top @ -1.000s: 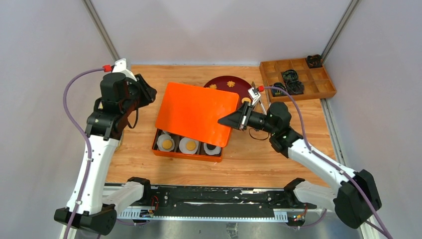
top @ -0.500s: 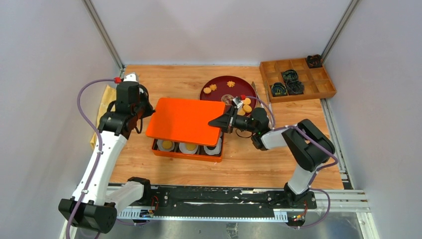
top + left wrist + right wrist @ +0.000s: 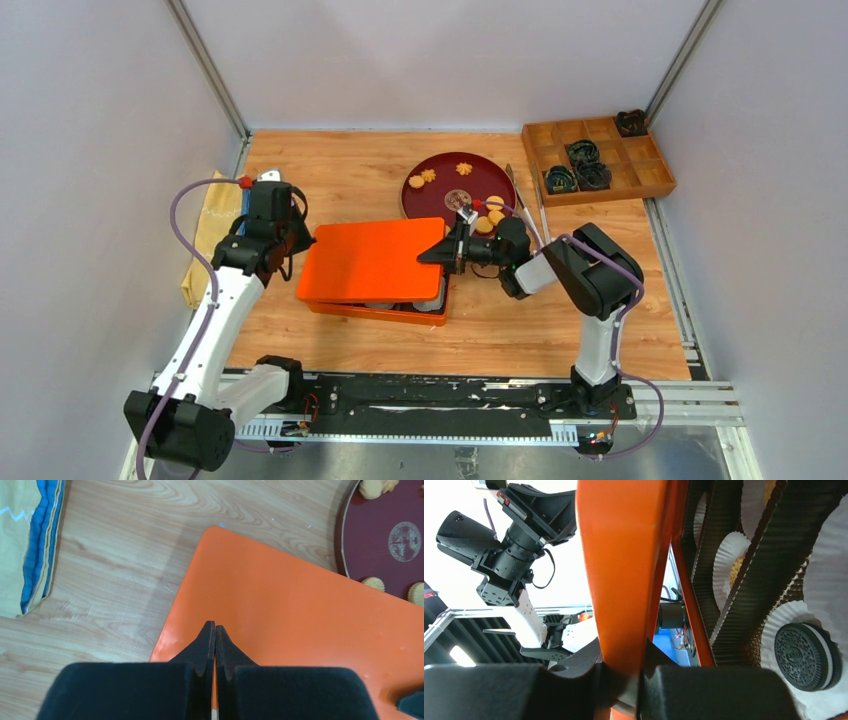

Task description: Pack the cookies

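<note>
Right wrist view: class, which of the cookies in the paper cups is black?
The sandwich cookie at lower right, in its white paper cup; the other cookies glimpsed further up are golden.

Bright, even light. The orange lid point(image 3: 300, 615) throws a soft shadow on the desk point(image 3: 125, 555) to its left; near fingers point(image 3: 202, 650) blur.

Wooden table point(image 3: 340, 165): box point(image 3: 372, 310), plate point(image 3: 445, 190), tray point(image 3: 640, 165), cloth point(image 3: 205, 235)

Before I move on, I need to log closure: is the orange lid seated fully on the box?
No: the orange lid, pinched in the right gripper, stands off the box, leaving a black cookie exposed.
</note>
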{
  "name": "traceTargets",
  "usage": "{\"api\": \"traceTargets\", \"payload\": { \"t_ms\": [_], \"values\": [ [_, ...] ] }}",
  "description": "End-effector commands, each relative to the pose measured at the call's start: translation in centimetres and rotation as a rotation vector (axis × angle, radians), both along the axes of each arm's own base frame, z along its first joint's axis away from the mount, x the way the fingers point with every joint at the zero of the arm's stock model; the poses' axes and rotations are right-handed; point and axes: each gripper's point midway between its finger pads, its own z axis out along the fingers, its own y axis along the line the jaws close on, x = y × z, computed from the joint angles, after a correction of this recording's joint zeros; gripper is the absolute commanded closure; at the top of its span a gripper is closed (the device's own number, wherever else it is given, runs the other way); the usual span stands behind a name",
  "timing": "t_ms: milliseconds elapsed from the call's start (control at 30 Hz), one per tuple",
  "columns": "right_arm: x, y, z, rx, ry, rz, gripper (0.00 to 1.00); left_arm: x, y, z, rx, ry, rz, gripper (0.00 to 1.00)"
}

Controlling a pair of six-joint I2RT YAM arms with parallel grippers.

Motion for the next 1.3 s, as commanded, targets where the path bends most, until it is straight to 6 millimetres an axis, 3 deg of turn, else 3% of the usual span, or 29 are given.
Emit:
{"api": "traceTargets", "payload": {
  "t_ms": [0,167,467,800,967,1000,1133,1267],
  "values": [
    [-0.8,-0.8,0.2,-0.007,-0.062,0.052,1.0,0.3,0.3,-0.4,-0.008,-0.035,0.039,1.0],
    [-1.4,-1.4,-0.8,-0.064,-0.054,0.061,1.0,-0.2,0.2,-1.8,0.0,-0.024,0.034,1.0],
    [-0.9,-3.0,-4.2,-0.181,-0.012,0.011,1.0,-0.1,-2.2,-3.6,0.014,-0.017,-0.037,1.0],
    [-0.3,-4.3,-6.4,-0.279,0.008,-0.002,0.99,0.3,-5.7,-9.1,-0.031,0.014,-0.149,1.0],
    [-0.1,-5.1,-6.0,-0.387,-0.03,-0.013,0.88,-0.3,-7.1,-12.2,-0.039,0.068,-0.199,1.0],
    [0.0,-5.3,-5.9,-0.416,-0.052,-0.015,0.82,-0.4,-7.3,-12.5,-0.045,0.074,-0.205,1.0],
    [0.4,-6.4,-5.6,-0.544,-0.07,-0.041,0.63,-0.6,-7.8,-13.1,-0.064,0.082,-0.211,1.0],
    [0.1,-7.6,-5.6,-0.632,-0.03,-0.073,0.53,-0.6,-8.1,-13.5,-0.078,0.089,-0.218,1.0]
  ]
}}
